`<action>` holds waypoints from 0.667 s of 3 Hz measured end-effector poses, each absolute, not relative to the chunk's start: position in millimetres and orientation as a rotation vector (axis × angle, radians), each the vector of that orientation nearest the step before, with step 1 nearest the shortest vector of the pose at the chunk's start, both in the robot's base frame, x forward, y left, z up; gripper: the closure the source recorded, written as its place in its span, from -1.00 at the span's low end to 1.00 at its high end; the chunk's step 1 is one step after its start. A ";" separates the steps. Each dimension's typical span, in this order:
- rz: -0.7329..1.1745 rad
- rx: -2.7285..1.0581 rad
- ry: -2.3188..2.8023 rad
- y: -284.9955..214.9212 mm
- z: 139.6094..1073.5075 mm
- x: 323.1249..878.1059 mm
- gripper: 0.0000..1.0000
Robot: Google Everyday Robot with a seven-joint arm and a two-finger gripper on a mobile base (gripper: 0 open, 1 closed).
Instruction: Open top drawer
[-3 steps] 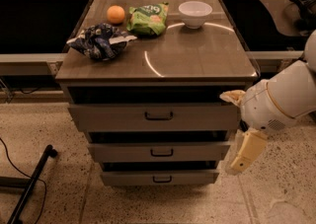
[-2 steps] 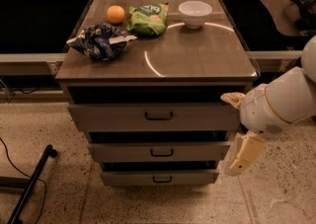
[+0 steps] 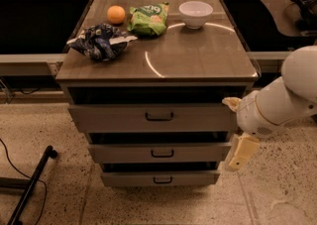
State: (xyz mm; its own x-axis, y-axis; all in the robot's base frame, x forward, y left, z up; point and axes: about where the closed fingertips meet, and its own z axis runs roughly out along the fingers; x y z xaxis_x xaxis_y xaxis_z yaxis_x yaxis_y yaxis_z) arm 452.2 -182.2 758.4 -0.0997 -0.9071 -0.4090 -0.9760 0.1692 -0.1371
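The top drawer [image 3: 109, 118] is the widest grey-beige front of the cabinet, just under the tabletop, with a small dark pull handle [image 3: 159, 116] at its centre. A dark gap shows above its front. My gripper [image 3: 238, 128] is at the cabinet's right side, level with the top drawer's right end and to the right of the handle. Its two cream fingers stand apart, one [image 3: 231, 103] by the drawer's upper right corner and one [image 3: 242, 151] hanging lower. It holds nothing.
Two narrower drawers [image 3: 124, 152] [image 3: 129, 178] sit below. On the tabletop [image 3: 198, 55] lie an orange [image 3: 116, 14], a green chip bag [image 3: 148, 19], a white bowl [image 3: 195, 13] and a dark crumpled bag [image 3: 101, 41]. A black pole [image 3: 29, 187] lies on the floor at left.
The arm and gripper have barely shifted, a little lower beside the cabinet's right side. The drawers have not moved.
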 end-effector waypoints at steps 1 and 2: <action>0.190 -1.859 2.088 -195.6 713.4 487.4 -1.00; 0.190 -1.860 2.088 -195.6 713.3 487.5 -1.00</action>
State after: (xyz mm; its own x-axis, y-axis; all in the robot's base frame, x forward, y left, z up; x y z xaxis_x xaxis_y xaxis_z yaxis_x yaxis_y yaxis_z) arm 487.5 -195.6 713.3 -0.0872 -0.9380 -0.3355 -0.9832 0.1353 -0.1226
